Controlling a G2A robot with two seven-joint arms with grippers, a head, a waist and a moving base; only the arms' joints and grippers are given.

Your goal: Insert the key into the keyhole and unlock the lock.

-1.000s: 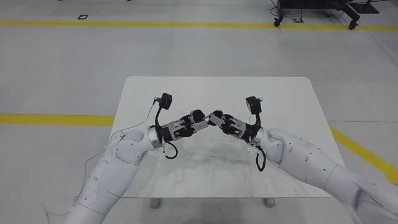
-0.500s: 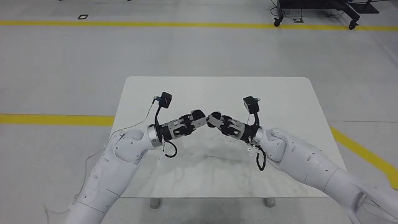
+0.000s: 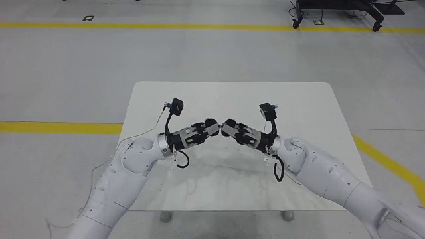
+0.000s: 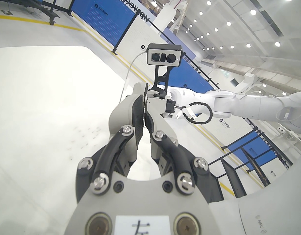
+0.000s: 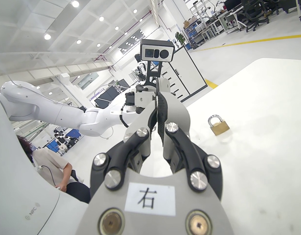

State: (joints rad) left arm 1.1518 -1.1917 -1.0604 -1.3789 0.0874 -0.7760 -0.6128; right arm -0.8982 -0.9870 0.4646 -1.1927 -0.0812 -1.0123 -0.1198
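Note:
A brass padlock (image 5: 218, 126) with a silver shackle lies on the white table (image 3: 299, 99), apart from both grippers. Above the middle of the table my left gripper (image 3: 216, 125) and right gripper (image 3: 230, 125) meet tip to tip. In the left wrist view the left gripper (image 4: 143, 99) is shut, its black pads pressed together. The right gripper (image 5: 157, 101) is likewise shut in the right wrist view. I see no key; whether one sits between the pads is hidden.
Each arm's wrist camera stands up behind the meeting point: the right arm's (image 4: 164, 57) and the left arm's (image 5: 157, 52). Bare tabletop (image 3: 199, 192) surrounds the arms. Yellow floor lines (image 3: 60, 127) run past the table.
The right arm has shifted only slightly. The left arm has hardly moved.

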